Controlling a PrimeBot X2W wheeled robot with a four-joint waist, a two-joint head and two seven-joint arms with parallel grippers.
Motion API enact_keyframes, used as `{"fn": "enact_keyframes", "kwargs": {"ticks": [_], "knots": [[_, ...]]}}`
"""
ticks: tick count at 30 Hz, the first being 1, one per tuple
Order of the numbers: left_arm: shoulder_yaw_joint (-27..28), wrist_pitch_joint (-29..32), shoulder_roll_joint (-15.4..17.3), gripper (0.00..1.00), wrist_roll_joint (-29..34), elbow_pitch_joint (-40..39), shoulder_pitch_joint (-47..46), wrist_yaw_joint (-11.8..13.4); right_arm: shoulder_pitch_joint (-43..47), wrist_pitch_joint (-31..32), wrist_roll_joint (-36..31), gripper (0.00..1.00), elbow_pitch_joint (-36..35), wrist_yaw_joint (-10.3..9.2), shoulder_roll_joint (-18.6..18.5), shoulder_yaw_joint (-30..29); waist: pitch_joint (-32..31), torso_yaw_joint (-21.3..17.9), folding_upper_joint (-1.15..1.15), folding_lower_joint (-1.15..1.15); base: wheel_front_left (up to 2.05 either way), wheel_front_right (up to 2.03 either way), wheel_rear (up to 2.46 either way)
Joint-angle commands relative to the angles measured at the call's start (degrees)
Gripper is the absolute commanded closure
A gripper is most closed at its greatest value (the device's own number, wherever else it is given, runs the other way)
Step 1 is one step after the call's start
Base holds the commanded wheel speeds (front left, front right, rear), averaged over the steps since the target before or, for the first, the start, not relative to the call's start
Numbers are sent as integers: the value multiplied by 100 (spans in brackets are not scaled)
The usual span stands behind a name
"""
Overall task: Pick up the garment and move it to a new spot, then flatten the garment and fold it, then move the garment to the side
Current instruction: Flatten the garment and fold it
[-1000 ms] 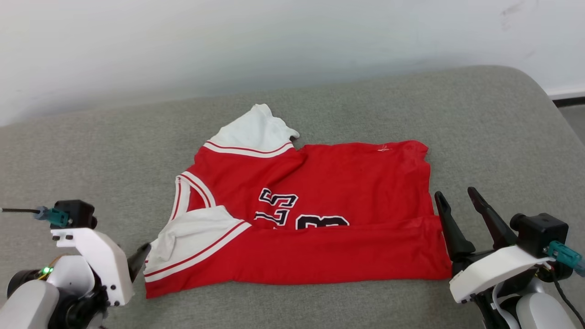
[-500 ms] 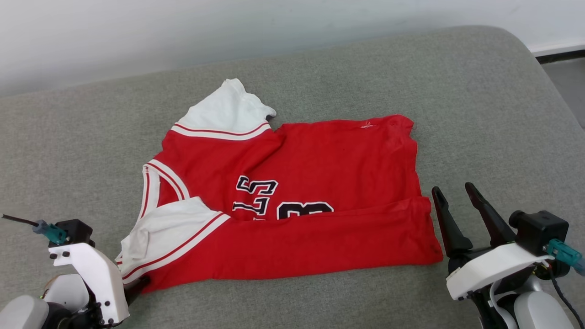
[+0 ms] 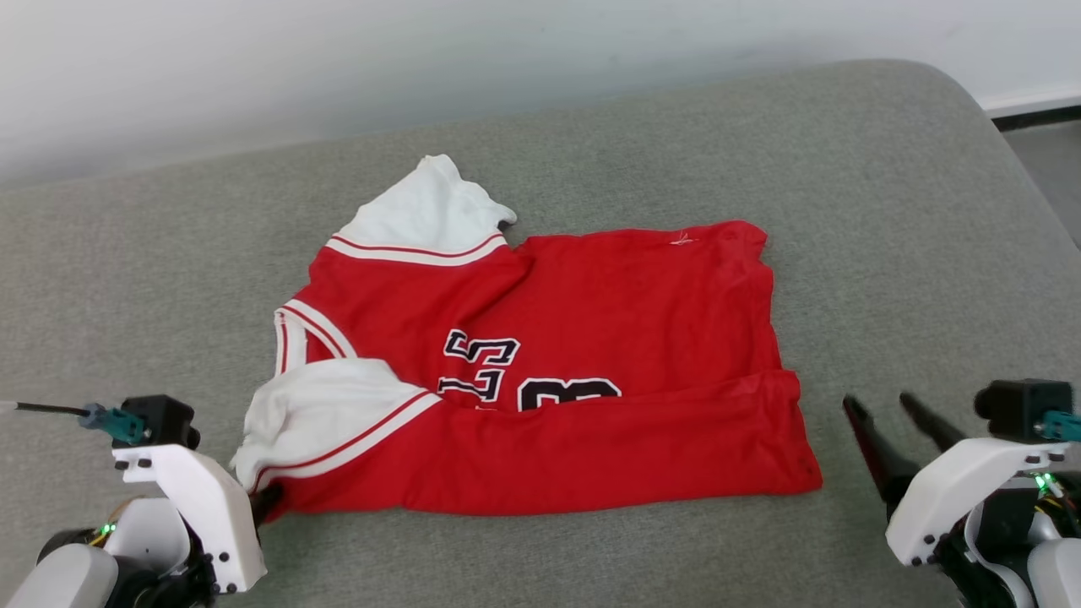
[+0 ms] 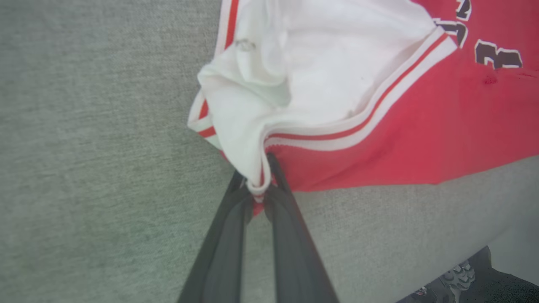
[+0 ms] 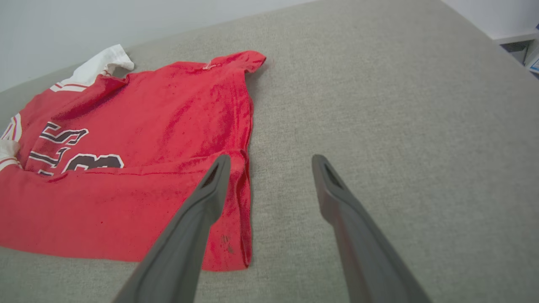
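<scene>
The garment point(image 3: 591, 338) is a red T-shirt with white sleeves and black lettering, lying on the grey cushion with its near long edge folded over. My left gripper point(image 3: 263, 500) is at the garment's near left corner; in the left wrist view its fingers are shut on the garment point(image 4: 379, 126) at the white sleeve hem, pinched at the left gripper point(image 4: 257, 191). My right gripper point(image 3: 885, 407) stands open just right of the garment's near right corner, apart from it. In the right wrist view the right gripper point(image 5: 271, 162) has bare cushion between its fingers, and the garment point(image 5: 147, 139) lies to the left.
The grey cushion point(image 3: 887, 211) stretches around the garment, with free room to the right and behind. A pale wall point(image 3: 338, 59) runs along its far edge. The cushion's rounded right corner drops to the floor point(image 3: 1047, 160).
My left gripper has gone from open beside the sleeve to shut on the sleeve hem. My right gripper has drawn back right and down from the garment's corner. The head view has shifted.
</scene>
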Motion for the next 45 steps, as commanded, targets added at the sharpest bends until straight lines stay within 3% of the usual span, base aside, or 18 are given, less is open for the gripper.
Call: {"fn": "enact_keyframes", "kwargs": {"ticks": [1, 2, 6, 17, 19, 26, 36, 45], "knots": [[44, -106, 27, 100, 58, -142, 56, 31, 5, 418, 119, 0, 55, -2, -84, 33, -36, 42, 0, 0, 0, 0, 0], [80, -241, 75, 100, 169, -428, 60, 83, -13, 1330, 288, 0, 178, -2, -289, 121, -45, 152, 0, 0, 0, 0, 0], [64, -288, 93, 100, 283, -767, 27, 145, -174, 2109, 434, 0, 287, -2, -402, 287, 33, 275, 0, 0, 0, 0, 0], [-71, -310, -20, 100, 360, -988, -114, 188, -722, 2793, 699, 0, 1172, 0, -224, 862, 291, 491, 0, 0, 0, 0, 0], [-90, -323, -35, 100, 352, -964, -100, 181, -783, 2821, 768, 100, 1296, 6, -212, 981, 302, 504, 0, 0, 0, 0, 0], [-111, -445, -110, 100, 333, -857, 54, 175, -1002, 2783, 886, 100, 1391, 5, -423, 1219, 107, 505, 0, 0, 0, 0, 0], [4, -846, -398, 100, 44, -576, 599, 191, -744, 2617, 1046, 100, 1248, 3, -661, 1378, -694, 585, 0, 0, 0, 0, 0], [170, -1064, -403, 100, -136, -915, 1658, 501, -181, 2749, 1147, 100, 850, -1, -807, 1307, -1130, 674, 0, 0, 0, 0, 0]]}}
